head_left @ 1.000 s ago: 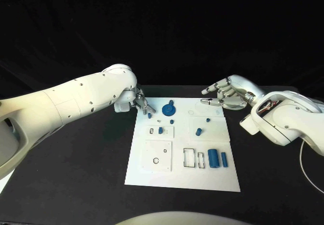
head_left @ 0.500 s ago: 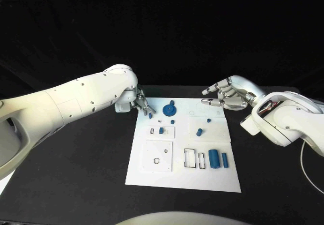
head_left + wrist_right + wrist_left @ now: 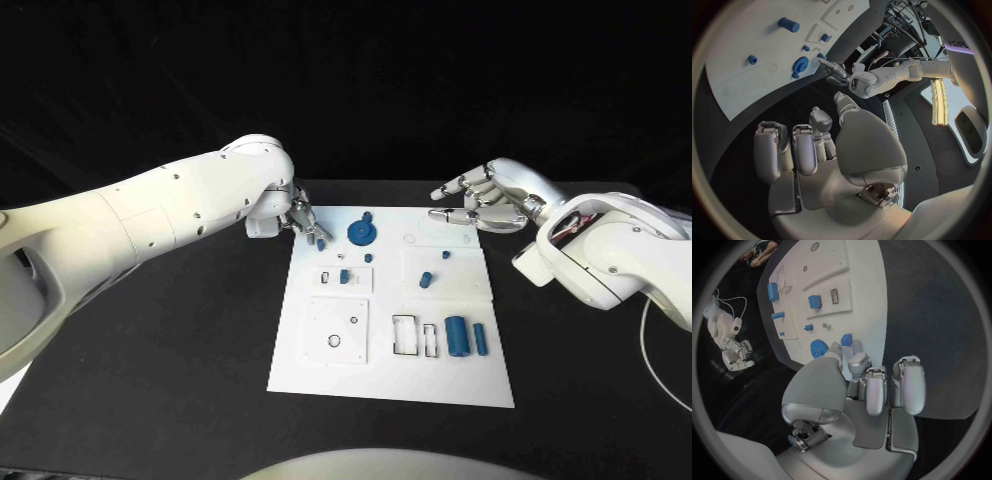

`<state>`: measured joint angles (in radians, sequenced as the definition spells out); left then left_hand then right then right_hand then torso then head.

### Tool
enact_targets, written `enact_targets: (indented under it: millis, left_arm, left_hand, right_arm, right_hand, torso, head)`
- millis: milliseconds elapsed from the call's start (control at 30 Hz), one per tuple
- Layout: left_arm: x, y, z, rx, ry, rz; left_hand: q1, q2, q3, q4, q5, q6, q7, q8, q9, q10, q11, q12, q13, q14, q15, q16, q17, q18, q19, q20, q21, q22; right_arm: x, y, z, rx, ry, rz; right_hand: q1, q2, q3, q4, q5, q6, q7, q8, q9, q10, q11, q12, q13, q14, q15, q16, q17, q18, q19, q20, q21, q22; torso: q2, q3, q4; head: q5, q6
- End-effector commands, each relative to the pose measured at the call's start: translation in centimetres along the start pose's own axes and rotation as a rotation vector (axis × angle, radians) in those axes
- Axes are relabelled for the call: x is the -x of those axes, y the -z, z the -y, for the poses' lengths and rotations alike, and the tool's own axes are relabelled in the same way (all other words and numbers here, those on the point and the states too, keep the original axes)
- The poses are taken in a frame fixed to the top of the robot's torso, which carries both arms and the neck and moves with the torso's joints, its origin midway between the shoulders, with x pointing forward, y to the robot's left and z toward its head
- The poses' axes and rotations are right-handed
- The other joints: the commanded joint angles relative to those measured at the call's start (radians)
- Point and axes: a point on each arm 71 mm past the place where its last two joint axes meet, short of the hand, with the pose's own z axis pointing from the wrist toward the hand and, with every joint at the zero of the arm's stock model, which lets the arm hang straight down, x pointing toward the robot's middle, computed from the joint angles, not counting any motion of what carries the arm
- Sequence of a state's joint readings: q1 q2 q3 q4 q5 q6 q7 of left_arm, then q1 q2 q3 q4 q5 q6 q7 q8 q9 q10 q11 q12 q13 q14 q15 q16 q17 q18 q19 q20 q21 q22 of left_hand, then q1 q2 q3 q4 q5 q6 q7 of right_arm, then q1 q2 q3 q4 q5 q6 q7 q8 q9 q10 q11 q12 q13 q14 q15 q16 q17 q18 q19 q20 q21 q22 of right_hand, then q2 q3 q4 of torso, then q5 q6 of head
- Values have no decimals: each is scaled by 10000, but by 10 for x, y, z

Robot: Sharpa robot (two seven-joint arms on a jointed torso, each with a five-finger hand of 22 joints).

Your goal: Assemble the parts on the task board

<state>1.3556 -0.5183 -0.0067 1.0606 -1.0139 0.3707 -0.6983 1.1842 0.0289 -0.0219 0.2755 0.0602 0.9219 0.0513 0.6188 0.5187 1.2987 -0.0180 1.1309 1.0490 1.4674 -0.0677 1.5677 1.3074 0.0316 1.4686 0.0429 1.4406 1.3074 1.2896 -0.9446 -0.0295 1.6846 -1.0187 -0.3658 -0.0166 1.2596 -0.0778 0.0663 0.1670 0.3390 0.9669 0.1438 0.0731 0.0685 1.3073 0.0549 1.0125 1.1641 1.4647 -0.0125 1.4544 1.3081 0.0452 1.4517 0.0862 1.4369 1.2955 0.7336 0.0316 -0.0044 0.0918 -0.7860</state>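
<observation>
The white task board (image 3: 389, 385) lies in the middle of the black table. On it are a blue gear (image 3: 362, 235), a small blue block (image 3: 343, 279), a blue peg (image 3: 426, 281) and a large blue cylinder (image 3: 456, 338). My left hand (image 3: 300, 222) hovers at the board's far left corner. It holds nothing; a small blue part (image 3: 846, 339) stands on the board by its fingertips, close to the gear (image 3: 819, 347). My right hand (image 3: 483, 205) hangs over the far right corner with fingers half bent and apart, holding nothing.
A smaller blue cylinder (image 3: 479, 341) lies beside the large one, next to two empty rectangular slots (image 3: 407, 337). A square raised plate (image 3: 338, 331) sits at the board's near left. Black table surrounds the board on all sides.
The left hand has stayed still. The right hand has barely shifted.
</observation>
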Motion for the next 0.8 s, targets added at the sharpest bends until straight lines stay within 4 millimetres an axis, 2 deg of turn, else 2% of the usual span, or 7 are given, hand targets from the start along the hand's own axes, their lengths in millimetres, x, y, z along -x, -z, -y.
enact_targets:
  millis: [33,800]
  left_arm:
    - [-2,0,-1,334,-77,-259]
    - [-5,-1,2,276,-292,-489]
  left_hand:
    - [85,-14,-12,-50,-14,80,3,43,13,42,0,36,11,1034,-83,31,2634,92,248,-78,70,1121]
    - [93,-38,-60,-48,-21,92,-4,70,32,62,-5,58,30,1034,-87,31,2634,86,258,-82,86,1143]
  right_arm:
    - [-1,0,-1,81,35,-105]
    - [-2,-1,-1,98,36,-127]
  right_hand:
    - [48,70,-54,24,35,-23,21,-35,-8,-71,20,-29,-16,603,-70,-49,582,128,-91,-10,-63,-8]
    - [64,78,-58,23,39,-21,20,-33,-7,-70,20,-24,-15,603,-71,-50,582,128,-89,-11,-62,-5]
  torso:
    - [-3,-3,9]
    - [-3,-10,12]
  head:
    - [-6,-10]
    - [4,-58]
